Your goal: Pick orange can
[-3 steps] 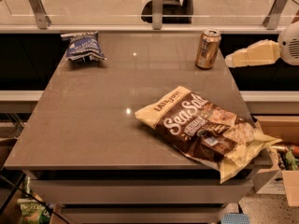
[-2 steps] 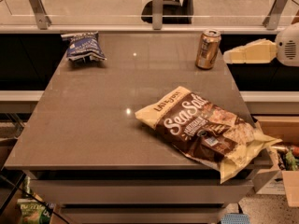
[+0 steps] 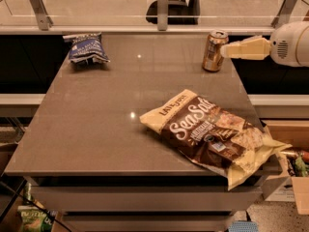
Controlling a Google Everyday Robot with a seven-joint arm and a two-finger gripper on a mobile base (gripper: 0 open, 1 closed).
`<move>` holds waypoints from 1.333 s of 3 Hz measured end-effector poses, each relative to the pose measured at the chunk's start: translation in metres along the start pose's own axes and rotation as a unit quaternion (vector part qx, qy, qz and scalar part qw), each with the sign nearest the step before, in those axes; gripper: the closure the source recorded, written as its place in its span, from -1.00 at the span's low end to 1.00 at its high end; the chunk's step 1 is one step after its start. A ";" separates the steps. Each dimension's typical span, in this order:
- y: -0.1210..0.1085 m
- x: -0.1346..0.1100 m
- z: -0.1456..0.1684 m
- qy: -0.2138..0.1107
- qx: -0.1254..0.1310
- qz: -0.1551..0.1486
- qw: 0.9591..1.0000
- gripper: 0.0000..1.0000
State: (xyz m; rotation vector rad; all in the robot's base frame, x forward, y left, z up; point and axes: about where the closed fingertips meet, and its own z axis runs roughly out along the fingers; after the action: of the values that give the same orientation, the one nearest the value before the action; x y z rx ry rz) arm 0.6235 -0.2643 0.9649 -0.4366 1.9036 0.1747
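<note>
Gripper (image 3: pixel 227 50) at the 3 o'clock side of the orange can (image 3: pixel 214 51), desk (image 3: pixel 111 129) corner at 1 o'clock.

The orange can is a small upright metal cylinder, bronze-orange with a silver top rim. The gripper is smooth, cream, wedge-shaped and level; its tip reaches the can wall, and open or closed cannot be told. Since the earlier frame the tip has advanced left toward the can; the can has not shifted. The desk is glossy grey-brown. A crinkled brown chip bag (image 3: pixel 212 134) lies at 4 o'clock and a small blue bag (image 3: pixel 86 49) at 11 o'clock.
</note>
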 end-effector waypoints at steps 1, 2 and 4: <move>0.000 0.001 0.024 -0.015 -0.012 0.003 1.000 -1.00; -0.001 0.007 0.047 -0.017 -0.026 0.010 0.999 -1.00; -0.005 0.016 0.086 -0.044 -0.045 0.045 0.997 -1.00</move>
State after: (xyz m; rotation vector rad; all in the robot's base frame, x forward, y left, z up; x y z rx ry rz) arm 0.6951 -0.2445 0.9191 -0.3977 1.8346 0.3341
